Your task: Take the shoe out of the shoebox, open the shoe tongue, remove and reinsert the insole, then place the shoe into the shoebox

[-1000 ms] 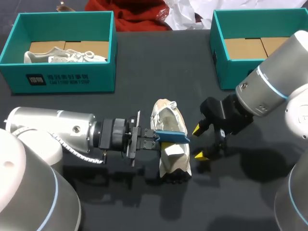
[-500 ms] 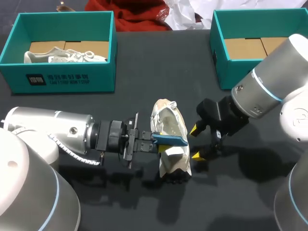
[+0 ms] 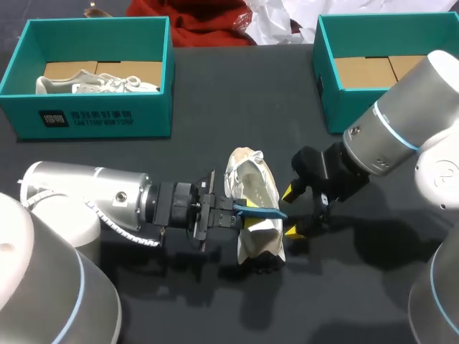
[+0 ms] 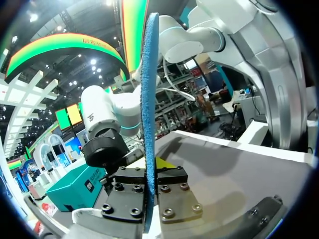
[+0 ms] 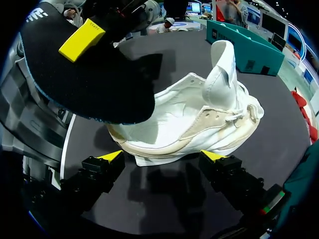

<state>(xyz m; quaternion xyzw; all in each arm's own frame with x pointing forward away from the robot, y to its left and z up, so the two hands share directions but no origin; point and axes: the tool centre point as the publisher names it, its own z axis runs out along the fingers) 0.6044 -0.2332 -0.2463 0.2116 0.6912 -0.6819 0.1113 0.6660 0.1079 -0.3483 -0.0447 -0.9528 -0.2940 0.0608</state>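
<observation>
Shoe (image 3: 254,208) rests on the dark table (image 3: 215,115), between the two grippers and well apart from both shoeboxes.

Change over the last second: the insole (image 3: 262,210), which showed its flat blue face, has turned nearly edge-on over the shoe opening. The right gripper (image 3: 292,211) has edged closer to the side of the shoe. Judgement: the insole is out, and reinsertion is starting, with the right arm placed to steady the shoe.

Appearance: the upper is white and the sole edge cream. In the right wrist view the tongue (image 5: 222,64) stands raised, so the opening is exposed. The insole is blue along its edge and dark on its underside.

Left gripper (image 3: 244,213): the fingers are clamped on one end of the insole, and the blade rises straight out between them in the left wrist view.

Right gripper: the fingers are spread wide along the shoe's sole edge. Contact cannot be confirmed.

Left shoebox (image 3: 93,118) holds a second shoe (image 3: 97,83). Right shoebox (image 3: 326,86) shows only its cardboard floor.
</observation>
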